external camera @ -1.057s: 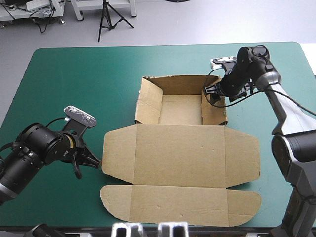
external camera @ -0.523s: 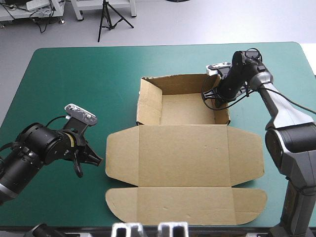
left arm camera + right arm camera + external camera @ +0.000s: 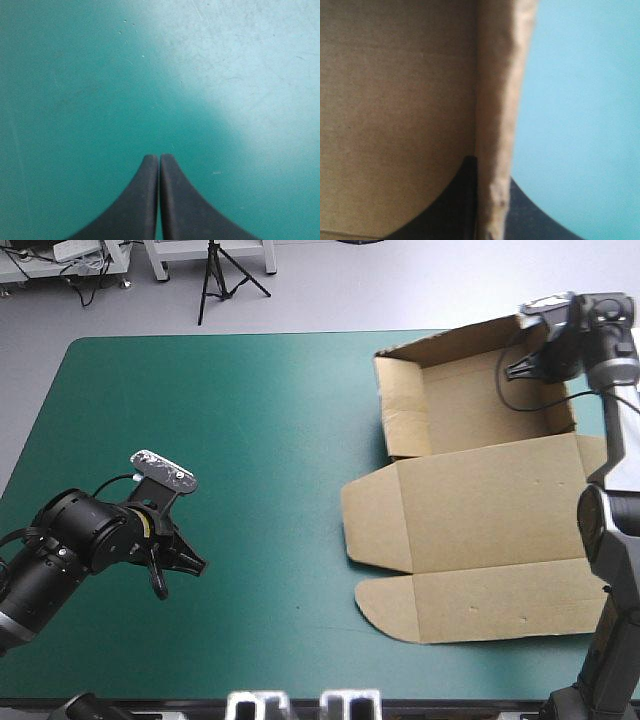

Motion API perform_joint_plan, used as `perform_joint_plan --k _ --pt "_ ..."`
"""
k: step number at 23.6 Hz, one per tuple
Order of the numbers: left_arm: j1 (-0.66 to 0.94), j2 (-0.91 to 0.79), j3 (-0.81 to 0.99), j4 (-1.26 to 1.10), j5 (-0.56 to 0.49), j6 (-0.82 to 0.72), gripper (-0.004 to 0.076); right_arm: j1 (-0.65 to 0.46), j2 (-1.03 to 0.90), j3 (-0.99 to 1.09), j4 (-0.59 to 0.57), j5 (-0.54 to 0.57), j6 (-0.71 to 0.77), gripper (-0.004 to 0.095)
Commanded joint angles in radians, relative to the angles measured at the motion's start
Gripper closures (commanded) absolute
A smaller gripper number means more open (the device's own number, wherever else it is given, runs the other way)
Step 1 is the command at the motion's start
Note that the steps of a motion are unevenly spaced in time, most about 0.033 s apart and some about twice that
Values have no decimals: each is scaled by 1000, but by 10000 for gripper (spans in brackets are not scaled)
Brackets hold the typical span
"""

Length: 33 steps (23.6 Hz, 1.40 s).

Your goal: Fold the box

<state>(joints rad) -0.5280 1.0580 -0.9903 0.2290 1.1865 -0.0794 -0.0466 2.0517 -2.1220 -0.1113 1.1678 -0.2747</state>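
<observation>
The brown box (image 3: 470,410) is an open tray with raised walls at the far right of the table. Its lid (image 3: 490,510) and front flap (image 3: 480,600) lie flat toward the near side, and the whole sheet is turned slightly. My right gripper (image 3: 532,364) is shut on the box's right-hand wall. In the right wrist view that wall's edge (image 3: 495,100) runs between the black fingers (image 3: 462,200). My left gripper (image 3: 192,565) hovers low over the bare cover at the near left, well away from the box. Its fingers (image 3: 147,200) are shut with nothing between them.
The box's right end lies close to the table's right edge, partly under my right arm (image 3: 610,530). The teal-green cover (image 3: 250,440) stretches between my left gripper and the box.
My right gripper shut on the tray's right wall and dragged the whole box to the right and farther back, turning it a little. The left arm has hardly moved.
</observation>
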Motion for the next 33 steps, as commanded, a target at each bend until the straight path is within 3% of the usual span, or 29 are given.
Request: perform_joint_plan --k 1,8,12,15,17,18,19,21,22,26,33 --pt "-3 -19 -24 13 -27 -12 730 -159 -22 -54 18 -24 -17 926" --pt "-3 -19 -24 13 -28 -5 730 -373 36 -54 72 -22 -24 926" --pt "-3 -19 -24 11 -50 -5 730 -442 72 -54 177 -26 -50 926" --pt "-3 -19 -24 11 -64 -5 730 -445 87 -54 185 -43 -81 886" --pt "-3 -19 -24 11 -64 -10 730 -445 93 -54 198 -54 -137 714" --pt "-3 -19 -24 11 -64 -10 730 -445 93 -54 214 -67 -139 474" --pt "-3 -19 -24 11 -64 -10 730 -445 93 -54 214 -80 -139 375" --pt "-3 -19 -24 11 -71 -10 730 -445 93 -55 202 -122 -93 1" --pt "-3 -19 -24 11 -70 -10 730 -445 93 -62 188 -123 -85 -33" --pt "-3 -19 -24 11 -70 -10 730 -445 65 -168 199 -70 -71 -21" --pt "-3 -19 -24 13 -94 -10 730 -426 -73 -300 487 80 -159 80"
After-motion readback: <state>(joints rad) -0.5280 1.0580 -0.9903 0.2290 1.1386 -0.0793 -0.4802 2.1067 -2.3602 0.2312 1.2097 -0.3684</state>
